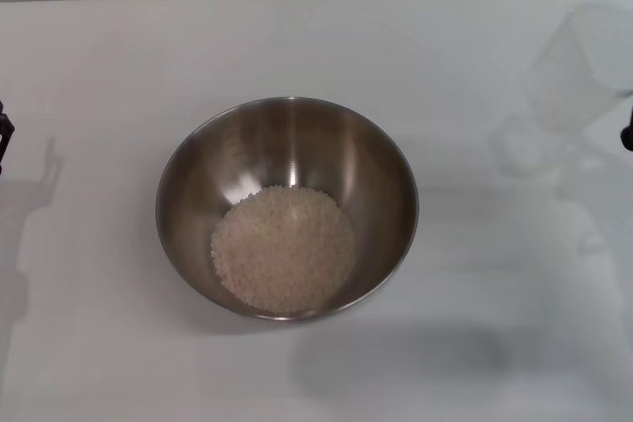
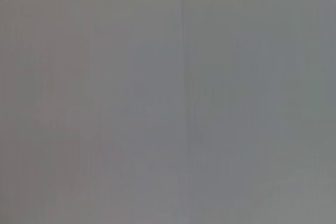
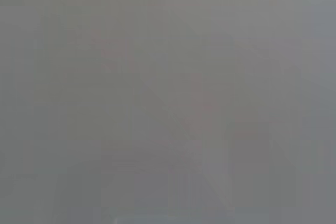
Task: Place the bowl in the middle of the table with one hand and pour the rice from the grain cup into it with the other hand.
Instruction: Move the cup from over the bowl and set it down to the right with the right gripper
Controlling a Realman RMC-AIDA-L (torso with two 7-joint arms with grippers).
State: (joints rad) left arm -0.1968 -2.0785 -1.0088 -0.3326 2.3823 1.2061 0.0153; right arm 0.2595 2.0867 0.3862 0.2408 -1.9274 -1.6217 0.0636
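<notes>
Apparently the pour is done: the rice (image 1: 284, 248) lies heaped in the bowl (image 1: 287, 135) at the centre of the table (image 1: 99, 56), so what remains is to set the grain cup (image 1: 577, 68) down upright and gently at the upper right, well apart from the bowl. Only dark slivers of the left gripper (image 1: 5, 135) and right gripper (image 1: 627, 133) show at the frame's edges. Whether the left pair of jaws is apart or together cannot be told, but the right pair is together, and the cup sits just beside the right one.

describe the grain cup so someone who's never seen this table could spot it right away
On the white table, start at the big steel bowl holding rice in the middle. Look toward the far right corner: the grain cup is there, small, clear and frosted, nearly blending into the tabletop.
</notes>
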